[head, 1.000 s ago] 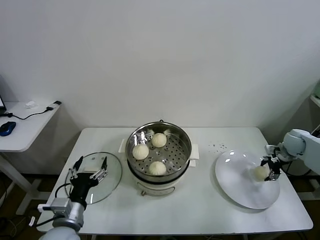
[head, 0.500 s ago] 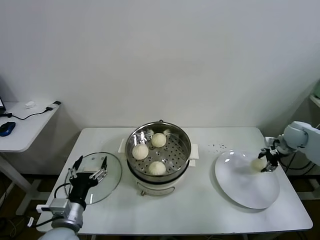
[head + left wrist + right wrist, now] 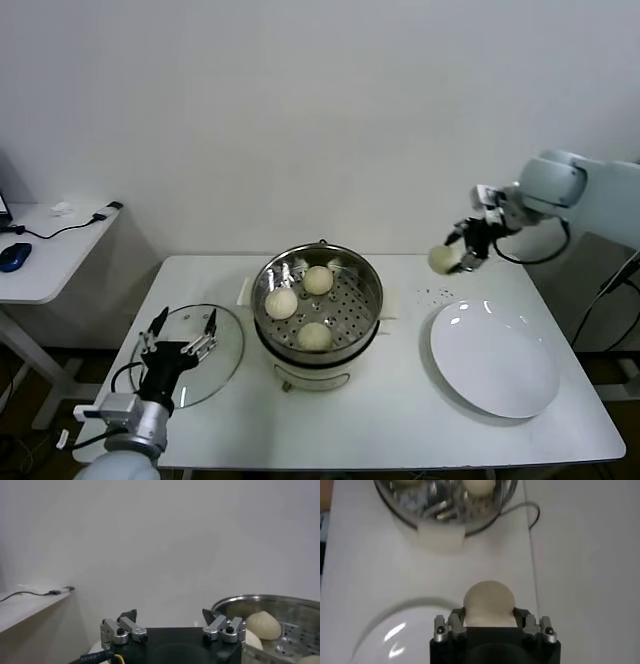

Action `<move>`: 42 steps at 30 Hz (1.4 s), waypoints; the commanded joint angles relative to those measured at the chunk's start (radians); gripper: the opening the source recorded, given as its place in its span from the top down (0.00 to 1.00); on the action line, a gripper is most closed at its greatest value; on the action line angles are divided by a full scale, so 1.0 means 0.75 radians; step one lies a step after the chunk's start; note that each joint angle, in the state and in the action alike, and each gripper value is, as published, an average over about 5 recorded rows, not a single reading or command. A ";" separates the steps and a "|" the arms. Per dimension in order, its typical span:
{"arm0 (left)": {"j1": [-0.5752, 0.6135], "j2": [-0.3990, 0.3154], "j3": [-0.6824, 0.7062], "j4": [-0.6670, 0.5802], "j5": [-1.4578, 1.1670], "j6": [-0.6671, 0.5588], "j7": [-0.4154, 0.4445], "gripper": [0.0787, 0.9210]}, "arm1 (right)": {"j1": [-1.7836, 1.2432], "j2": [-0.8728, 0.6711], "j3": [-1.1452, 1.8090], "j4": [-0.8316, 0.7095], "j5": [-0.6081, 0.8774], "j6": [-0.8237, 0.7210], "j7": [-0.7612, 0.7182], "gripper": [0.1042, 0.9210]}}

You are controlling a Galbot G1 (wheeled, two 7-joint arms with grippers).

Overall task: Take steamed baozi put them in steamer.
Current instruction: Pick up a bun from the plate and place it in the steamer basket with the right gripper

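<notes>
- Three baozi (image 3: 299,304) already sit on the perforated tray of the steamer (image 3: 318,305) at the table's middle, seen from my head; the fourth baozi (image 3: 442,260) is pinched in my right pincer (image 3: 455,257), raised in the air beyond the far edge of the white plate (image 3: 494,358), right of the steamer. My left pincer (image 3: 180,335) hangs spread and idle over the glass lid (image 3: 190,353) at the near left.
- My left wrist shows its own fingers (image 3: 224,628) wide apart, gripping nothing, with the steamer's rim (image 3: 265,601) beside them.
- My right wrist shows the bun (image 3: 488,602) seated between both fingers (image 3: 449,625), the steamer (image 3: 446,502) ahead across the table. I judge I should carry it level and high enough to clear the rim, aim for the bare right part of the tray, lower gently, then spread the fingers so the soft dough isn't dented.
</notes>
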 commanded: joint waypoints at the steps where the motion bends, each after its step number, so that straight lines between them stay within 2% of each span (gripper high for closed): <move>1: -0.010 0.003 0.003 0.010 -0.012 -0.001 0.000 0.12 | 0.196 0.400 -0.061 0.155 0.415 -0.165 0.121 0.33; 6: -0.021 -0.004 0.006 0.027 -0.013 -0.005 -0.001 0.12 | 0.047 0.497 -0.037 0.147 0.438 -0.237 0.211 0.33; 19: -0.023 -0.013 0.006 0.035 -0.018 -0.010 -0.003 0.12 | -0.208 0.542 -0.033 0.091 0.415 -0.354 0.407 0.33; 39: 0.027 -0.017 -0.007 -0.002 -0.026 -0.035 -0.006 0.12 | -0.239 0.544 -0.048 0.088 0.343 -0.392 0.463 0.32; 42: 0.028 -0.016 -0.006 -0.008 -0.026 -0.039 -0.006 0.12 | -0.244 0.545 -0.044 0.082 0.340 -0.390 0.460 0.29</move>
